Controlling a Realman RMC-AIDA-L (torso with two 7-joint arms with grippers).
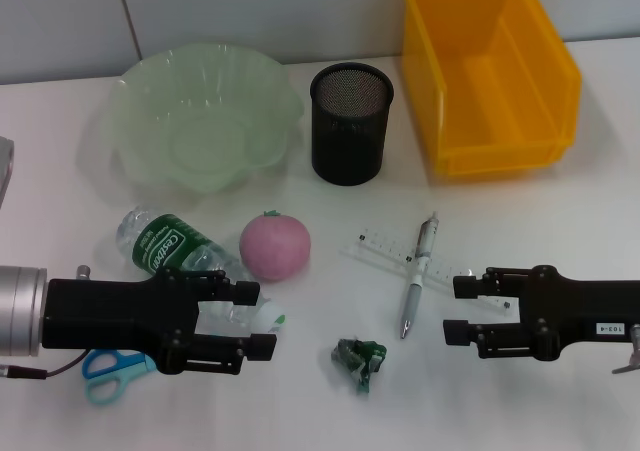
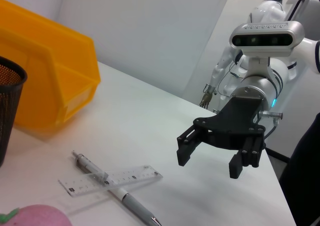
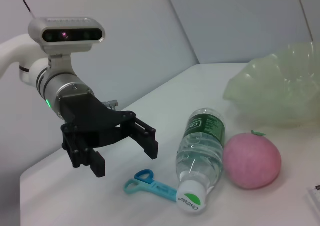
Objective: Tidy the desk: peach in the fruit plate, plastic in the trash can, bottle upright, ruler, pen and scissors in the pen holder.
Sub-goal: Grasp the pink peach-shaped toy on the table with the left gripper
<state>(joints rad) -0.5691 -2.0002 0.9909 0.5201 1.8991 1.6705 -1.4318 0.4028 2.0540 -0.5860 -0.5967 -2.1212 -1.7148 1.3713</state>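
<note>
Desk (image 1: 560,221), white. Nearest, left: scissors (image 1: 110,370) flat, partly under left arm. Near centre: crumpled green plastic (image 1: 360,356), alone.

Left gripper (image 1: 258,319) low at near left, fingers spread wide, nothing held; tips just beside the bottle's cap end. Right gripper (image 1: 458,311) at near right, also spread wide and empty, tips just right of the pen.

Bottle (image 1: 172,248) on its side, left of centre, cap toward the near edge; right wrist view shows cap (image 3: 191,198) pointing away from the plate. Peach (image 1: 274,247) just right of bottle, very close or touching, cannot tell which.

Pen (image 1: 418,274) lies across ruler (image 1: 395,252), right of centre, tip toward near edge.

Far row: plate (image 1: 135,91) at left, holder (image 1: 350,123) upright in the middle, can (image 1: 560,71) at right. All three show nothing inside.
</note>
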